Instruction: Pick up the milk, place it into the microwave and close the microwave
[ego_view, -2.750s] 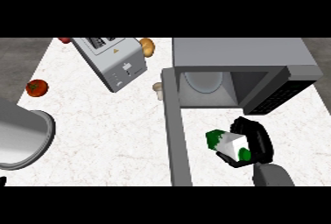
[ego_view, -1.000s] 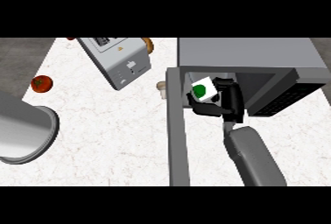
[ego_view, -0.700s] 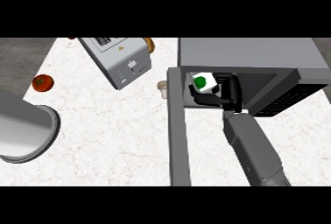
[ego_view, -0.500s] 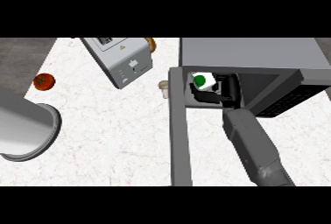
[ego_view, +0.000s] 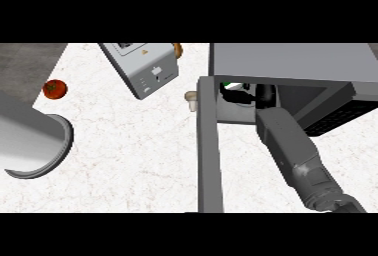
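While my right forearm (ego_view: 295, 150) runs up from five o'clock into the mouth of the microwave (ego_view: 295, 62), my right robot hand (ego_view: 263, 94) sits inside the cavity, just under the top edge of the opening; its black fingers curl round the milk (ego_view: 235, 93), holding it; only a white patch with a green mark shows of the carton, at the left side of the cavity, close behind the door's hinge edge; whether the milk rests on the cavity floor or hangs above it, I cannot tell. The microwave door (ego_view: 209, 150) stands wide open, a long grey slab swung out toward six o'clock from the cavity's left side. My left robot hand shows nowhere.

On the white marbled surface (ego_view: 133, 150), at eleven o'clock of the door, lies a grey boxlike appliance (ego_view: 144, 67), tilted; a brown round thing (ego_view: 178, 49) peeks out behind its upper right corner; a small pale knob-shaped object (ego_view: 192, 98) lies just beside the door's top left end; a red tomato (ego_view: 55, 89) sits well apart at nine o'clock; below it, a large grey cylindrical pot (ego_view: 29, 140) lies at the left edge.
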